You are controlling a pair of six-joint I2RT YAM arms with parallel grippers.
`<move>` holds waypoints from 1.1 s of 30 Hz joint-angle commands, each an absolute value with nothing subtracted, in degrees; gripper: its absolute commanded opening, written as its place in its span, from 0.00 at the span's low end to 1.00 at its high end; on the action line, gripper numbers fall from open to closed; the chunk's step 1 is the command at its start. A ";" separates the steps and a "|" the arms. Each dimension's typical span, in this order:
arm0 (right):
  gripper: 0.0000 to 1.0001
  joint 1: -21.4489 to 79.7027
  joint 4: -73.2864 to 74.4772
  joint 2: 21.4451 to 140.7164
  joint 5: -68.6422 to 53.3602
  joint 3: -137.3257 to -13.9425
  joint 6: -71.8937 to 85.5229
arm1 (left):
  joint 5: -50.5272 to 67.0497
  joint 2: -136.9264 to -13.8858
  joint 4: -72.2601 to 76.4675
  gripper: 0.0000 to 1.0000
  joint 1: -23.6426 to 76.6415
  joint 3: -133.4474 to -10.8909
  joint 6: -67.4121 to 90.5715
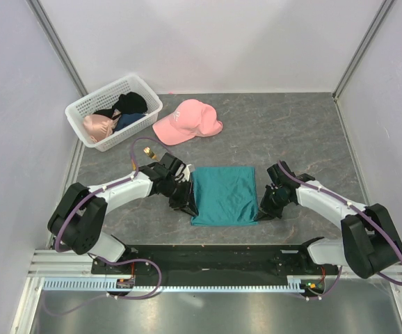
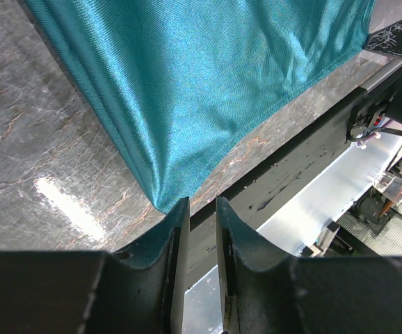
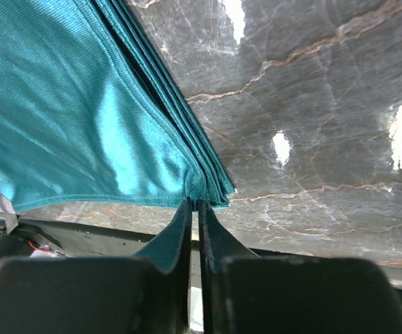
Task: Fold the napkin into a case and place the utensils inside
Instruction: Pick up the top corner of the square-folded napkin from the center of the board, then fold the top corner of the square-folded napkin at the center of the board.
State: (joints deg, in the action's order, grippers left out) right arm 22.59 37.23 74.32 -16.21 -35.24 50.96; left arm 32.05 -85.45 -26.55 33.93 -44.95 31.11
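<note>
Napkin [image 1: 223, 196]: yours lay folded flat on the table [image 1: 291, 132], between both arms.
Left gripper [image 2: 202, 203]: your jaws stood slightly apart with nothing between them, the napkin's near corner just beside one fingertip.
Right gripper [image 3: 196, 204]: your jaws pinched the napkin's layered corner.
Pink cap [image 1: 187, 122]: well behind the napkin.

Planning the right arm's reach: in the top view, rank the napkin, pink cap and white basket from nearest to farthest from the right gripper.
1. napkin, touching the right gripper at its near right corner.
2. pink cap, farther back and left.
3. white basket, back-left corner, farthest.
</note>
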 commanded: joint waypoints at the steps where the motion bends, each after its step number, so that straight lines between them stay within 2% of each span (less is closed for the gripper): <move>1: 0.03 22.33 38.14 72.51 -16.35 -36.12 50.54 | 32.87 -84.81 -26.63 0.29 34.10 -46.50 32.08; 2: 0.00 22.32 38.49 72.51 -16.35 -36.82 50.19 | 33.31 -85.16 -26.63 0.29 34.10 -46.67 31.99; 14: 0.00 24.34 35.95 77.07 -16.35 -46.74 44.65 | 35.86 -88.06 -24.08 0.28 34.45 -44.12 31.90; 19: 0.00 27.94 33.67 84.63 -16.87 -52.63 43.86 | 35.16 -88.42 -23.91 0.28 34.54 -42.98 32.08; 33: 0.00 31.20 31.64 109.49 -21.88 -78.74 41.66 | 32.35 -89.21 -23.03 0.26 34.54 -40.96 32.52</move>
